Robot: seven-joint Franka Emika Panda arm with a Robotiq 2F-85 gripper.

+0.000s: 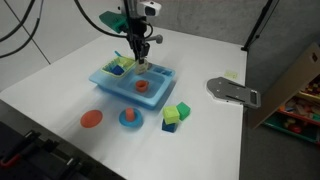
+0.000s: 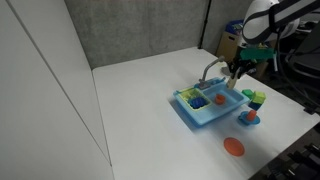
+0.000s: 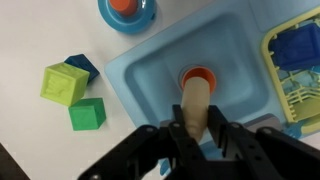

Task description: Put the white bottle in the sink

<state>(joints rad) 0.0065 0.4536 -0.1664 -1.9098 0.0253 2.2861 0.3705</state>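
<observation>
My gripper (image 1: 141,62) (image 2: 236,84) (image 3: 197,125) is shut on the white bottle (image 3: 197,100), a small cream bottle that points down from the jaws. It hangs over one basin of the light-blue sink (image 1: 110,80) (image 2: 195,117) (image 3: 150,70). An orange round piece (image 3: 198,74) (image 1: 141,85) stands in the sink, apart from the bottle. The grey faucet (image 2: 210,70) stands at the sink's far side. In both exterior views the bottle shows below the fingers.
The other basin holds a yellow rack with a blue item (image 3: 292,55) (image 1: 120,66). Green and blue blocks (image 1: 175,113) (image 2: 256,99) (image 3: 62,84) lie beside the sink. A blue dish with an orange piece (image 1: 130,118) (image 3: 127,10), an orange disc (image 1: 92,119) (image 2: 233,147) and a grey metal plate (image 1: 232,90) are nearby.
</observation>
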